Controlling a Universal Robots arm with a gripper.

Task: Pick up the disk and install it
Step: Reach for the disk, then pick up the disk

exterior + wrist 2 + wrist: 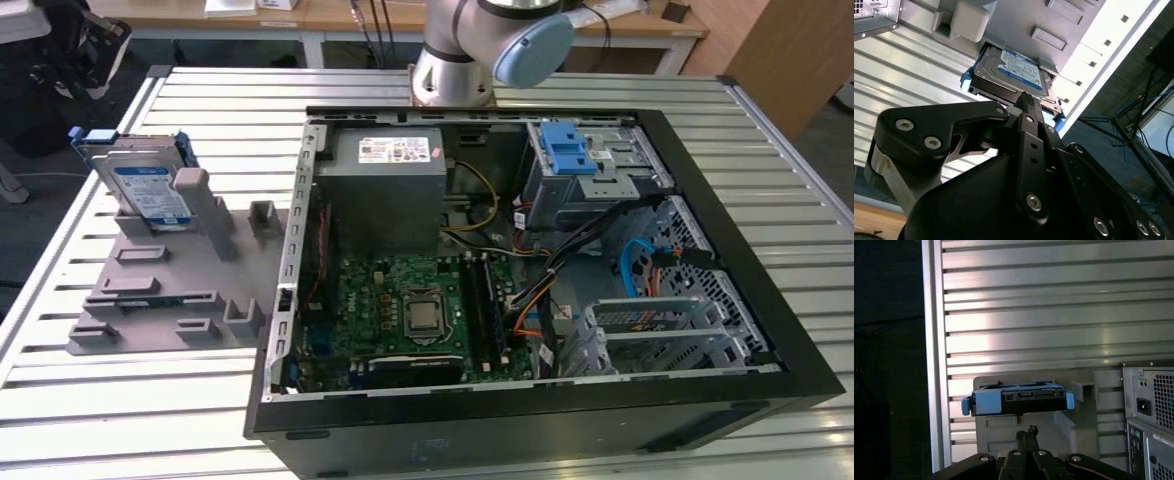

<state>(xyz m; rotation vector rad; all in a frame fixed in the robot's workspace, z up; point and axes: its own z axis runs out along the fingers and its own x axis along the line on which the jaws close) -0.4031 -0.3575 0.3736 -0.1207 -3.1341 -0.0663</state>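
Exterior view high, overlooking table (pixel 134 420); both wrist views close on disk (pixel 1014 72).

**Slatted metal table bears an open tower and a grey rack**

A ribbed silver table (pixel 120 400) runs nearly edge to edge across the exterior view. Directly on it, at the centre and right of the frame, an open black computer case (pixel 534 425) lies on its side. Just beside the case, at the left, sits a flat grey holder plate (pixel 160 310) with upright blocks. At top centre the arm's base (pixel 451 85) appears to stand on the slats behind the case.
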